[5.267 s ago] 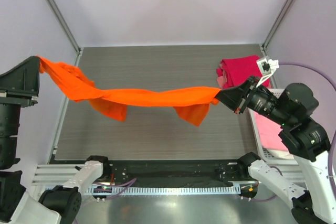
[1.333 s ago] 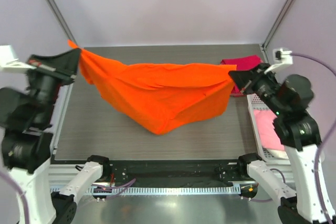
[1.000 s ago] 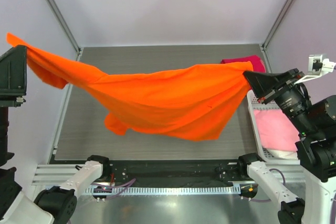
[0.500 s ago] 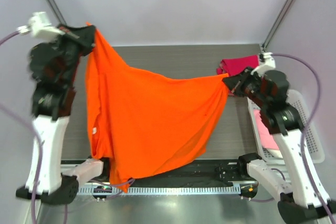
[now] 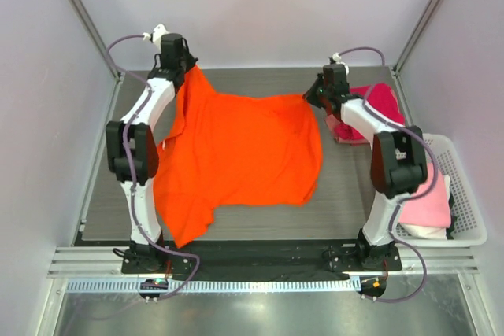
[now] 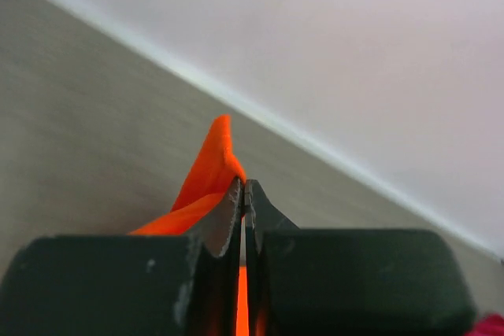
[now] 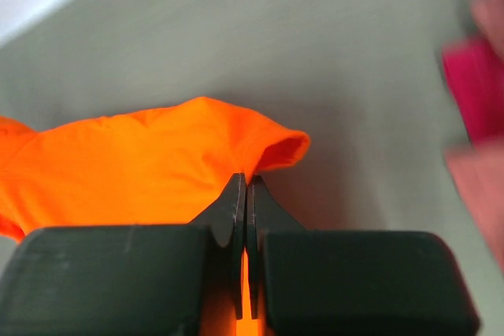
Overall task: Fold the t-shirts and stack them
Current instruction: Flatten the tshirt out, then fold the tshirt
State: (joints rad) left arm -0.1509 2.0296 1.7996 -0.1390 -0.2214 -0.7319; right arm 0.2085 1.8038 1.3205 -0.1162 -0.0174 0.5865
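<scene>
Laying out the orange t-shirt [image 5: 236,155]: you have both arms stretched to the far side of the table [image 5: 346,186], one top corner of the garment in each.

The left gripper [image 6: 242,194] is pinched tight on a peak of orange cloth close to the back wall. The right gripper [image 7: 244,188] is closed just as narrowly on a rolled lip of the fabric.

To finish this spread well, bring the two corners down together and hold the cloth between them taut, so the far edge lands straight rather than sagging. Let go only once that edge rests on the wood-grain surface. Keep your right corner off the magenta-red shirt [image 5: 374,104], which lies just beside that gripper. Expect to come back for the near left side, where the cloth looks least tidy.

The shirt is vivid orange, soft and thin, and most of it appears to lie across the middle of the table. Its far edge dips between the two grips. Loose folds run down its left side, and a pointed flap trails toward the near edge at bottom left. The lower right hem looks fairly even. Pale pink shirts [image 5: 429,202] wait in the white basket [image 5: 466,194] off the table's right edge.
</scene>
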